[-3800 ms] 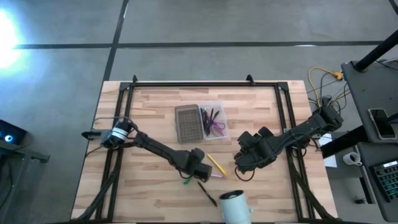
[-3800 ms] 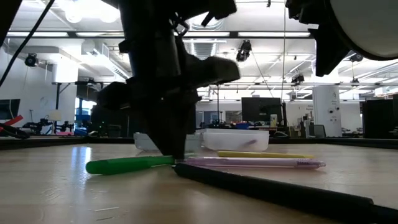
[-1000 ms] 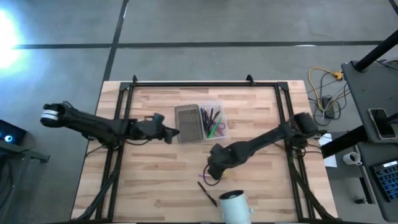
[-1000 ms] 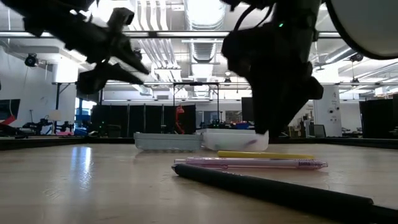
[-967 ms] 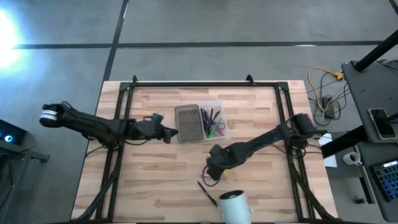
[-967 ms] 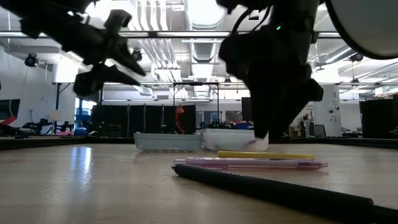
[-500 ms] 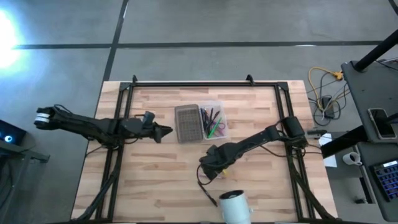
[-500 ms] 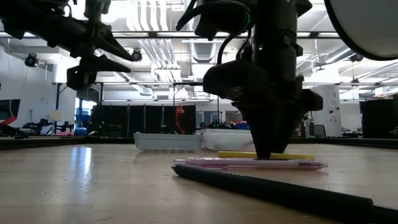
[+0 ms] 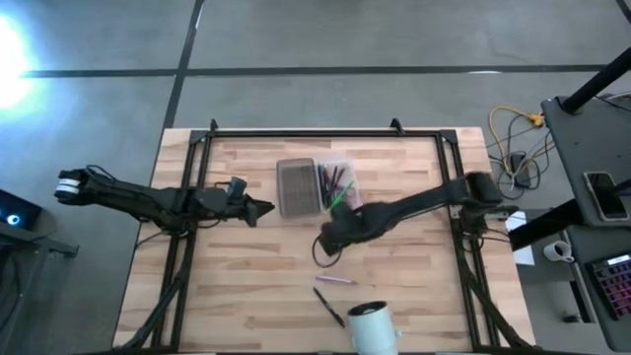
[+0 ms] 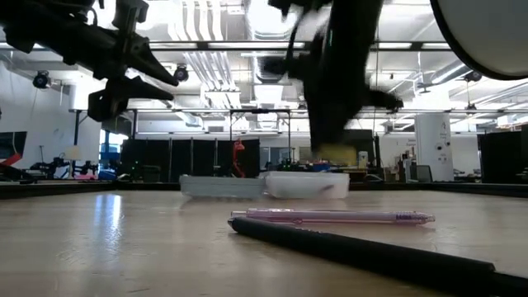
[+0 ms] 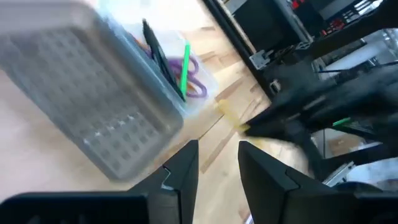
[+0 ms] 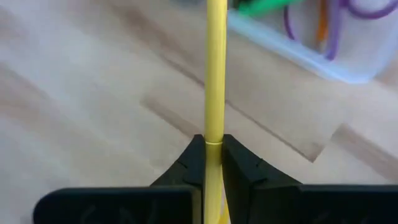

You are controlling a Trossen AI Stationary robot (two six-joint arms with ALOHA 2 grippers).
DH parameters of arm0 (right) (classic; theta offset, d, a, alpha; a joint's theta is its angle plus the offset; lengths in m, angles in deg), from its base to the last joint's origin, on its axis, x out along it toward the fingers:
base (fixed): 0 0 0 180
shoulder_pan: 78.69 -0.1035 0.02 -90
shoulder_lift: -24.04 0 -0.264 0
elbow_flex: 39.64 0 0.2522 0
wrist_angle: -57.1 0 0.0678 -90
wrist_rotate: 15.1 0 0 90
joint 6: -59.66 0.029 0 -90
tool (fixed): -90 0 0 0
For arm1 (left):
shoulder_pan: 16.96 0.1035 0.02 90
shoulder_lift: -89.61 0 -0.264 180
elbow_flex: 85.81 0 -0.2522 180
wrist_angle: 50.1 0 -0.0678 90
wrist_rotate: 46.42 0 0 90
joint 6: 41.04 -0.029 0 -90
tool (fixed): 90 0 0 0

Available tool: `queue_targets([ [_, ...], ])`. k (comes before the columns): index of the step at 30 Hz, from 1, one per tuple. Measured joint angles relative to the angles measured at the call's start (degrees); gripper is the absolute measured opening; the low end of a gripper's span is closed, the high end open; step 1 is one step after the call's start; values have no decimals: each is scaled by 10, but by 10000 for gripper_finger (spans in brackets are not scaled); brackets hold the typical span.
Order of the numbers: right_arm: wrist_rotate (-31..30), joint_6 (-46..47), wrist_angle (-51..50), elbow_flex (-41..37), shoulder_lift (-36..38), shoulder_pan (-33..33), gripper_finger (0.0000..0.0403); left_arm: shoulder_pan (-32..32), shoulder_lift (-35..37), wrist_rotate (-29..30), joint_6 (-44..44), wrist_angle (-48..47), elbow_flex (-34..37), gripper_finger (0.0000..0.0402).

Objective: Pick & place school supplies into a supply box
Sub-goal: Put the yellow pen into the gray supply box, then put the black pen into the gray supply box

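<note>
Nearest the low camera, flat on the table (image 9: 246,276): a dark pen (image 10: 363,252), with a pink pen (image 10: 330,217) just behind it; white cup (image 9: 373,328) at the near edge, looming at the low view's upper corner. In the high view, both pens well apart from the right gripper (image 9: 333,233), on its cup side, nothing between.

Right gripper raised off the table, pinched tight on the yellow marker (image 12: 215,68); grip plain only in the right wrist view, marker running straight out past the fingers (image 12: 239,165) toward the supply box (image 9: 314,187). Low view: arm blurred, yellow barely seen.

Supply box just beyond the right gripper, open, grey mesh half (image 11: 81,93) beside the clear half. Inside, seen best from the left wrist: green marker (image 11: 184,68), dark pens (image 11: 155,53), purple scissors (image 11: 198,87).

Left gripper (image 9: 258,208) beside the mesh half, off the table, holding nothing, fingers (image 11: 186,168) narrowly parted.
</note>
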Motion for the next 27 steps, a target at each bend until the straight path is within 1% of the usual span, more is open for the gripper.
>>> queue_targets([
  [4,-46,14,15,-16,60,48,16,0,-11,0,19,2,-1,97],
  [8,-50,-18,40,-19,105,105,16,0,-25,-1,52,1,-2,97],
  [10,-46,-33,45,-20,112,129,14,0,-32,-1,67,2,-2,97],
  [13,-21,-53,67,-32,94,175,14,-9,-43,-1,84,6,-2,97],
  [16,36,-54,122,-34,70,219,20,-26,-56,-1,89,30,-2,97],
  [18,65,-54,146,-34,51,236,40,-40,-63,-1,89,39,-2,97],
  [20,76,-55,143,-35,35,241,69,-54,-75,-1,90,53,-6,97],
  [24,79,-81,132,-34,33,242,132,-76,-107,-1,89,51,-28,97],
  [26,78,-107,129,-34,34,235,159,-87,-126,-1,69,46,-42,98],
  [27,78,-121,126,-34,37,230,171,-93,-139,-3,45,47,-54,98],
])
